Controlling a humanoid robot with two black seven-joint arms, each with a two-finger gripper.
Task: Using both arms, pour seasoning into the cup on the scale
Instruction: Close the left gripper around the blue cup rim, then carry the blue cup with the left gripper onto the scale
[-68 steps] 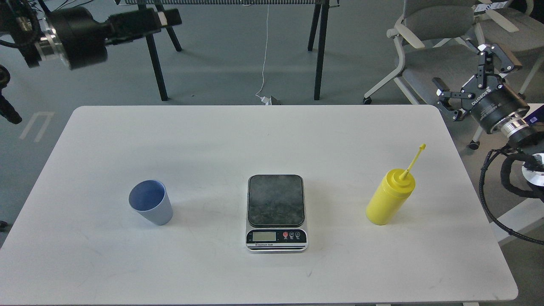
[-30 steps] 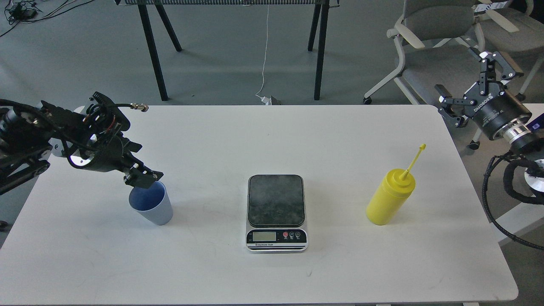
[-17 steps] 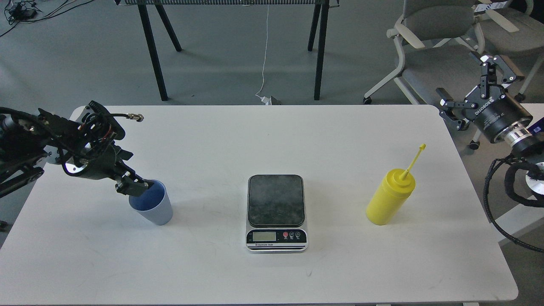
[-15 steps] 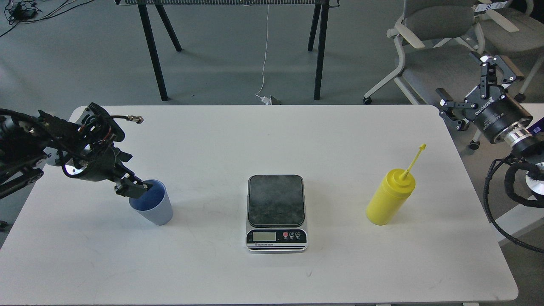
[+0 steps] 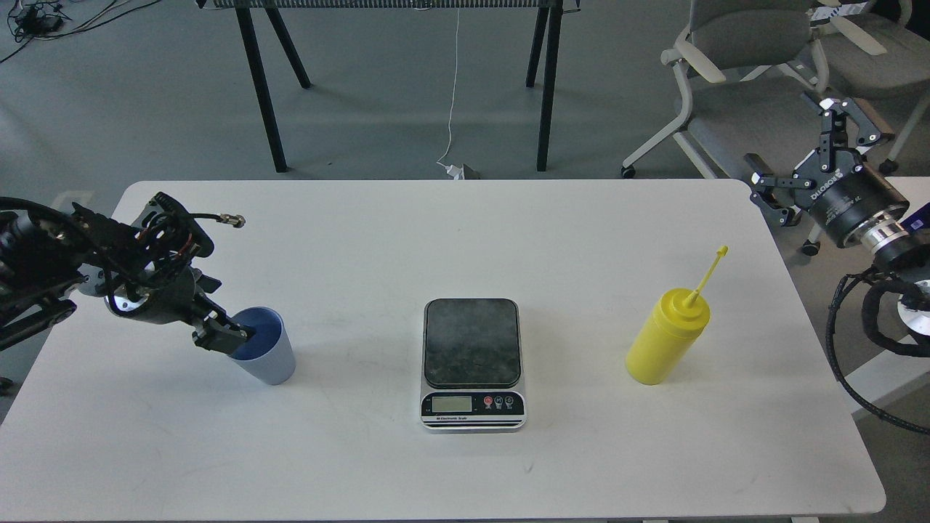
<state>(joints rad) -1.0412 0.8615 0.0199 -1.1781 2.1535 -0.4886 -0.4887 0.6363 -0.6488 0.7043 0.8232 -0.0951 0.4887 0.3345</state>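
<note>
The light blue cup point(image 5: 267, 359) stands upright on the white table point(image 5: 465, 240), left of the scale point(image 5: 472, 362). The scale's dark plate is bare. My left gripper point(image 5: 227, 337) comes in from the left and sits at the cup's left rim, with one finger tip over the cup's mouth; its fingers show dark and I cannot tell them apart. The yellow seasoning bottle point(image 5: 665, 340) stands upright right of the scale, nozzle pointing up and to the right. My right gripper point(image 5: 795, 151) is open and empty, held off the table's far right corner, well above and behind the bottle.
A grey office chair point(image 5: 734, 65) stands behind the right gripper. Black stand legs point(image 5: 265, 94) and a white cable point(image 5: 452, 109) are on the floor beyond the table's far edge. A black cable loops under the right arm point(image 5: 864, 290).
My left arm swung down from high at the far left to the cup, and in the last second its gripper sank lower onto the cup's left rim. The right gripper barely shifted.
</note>
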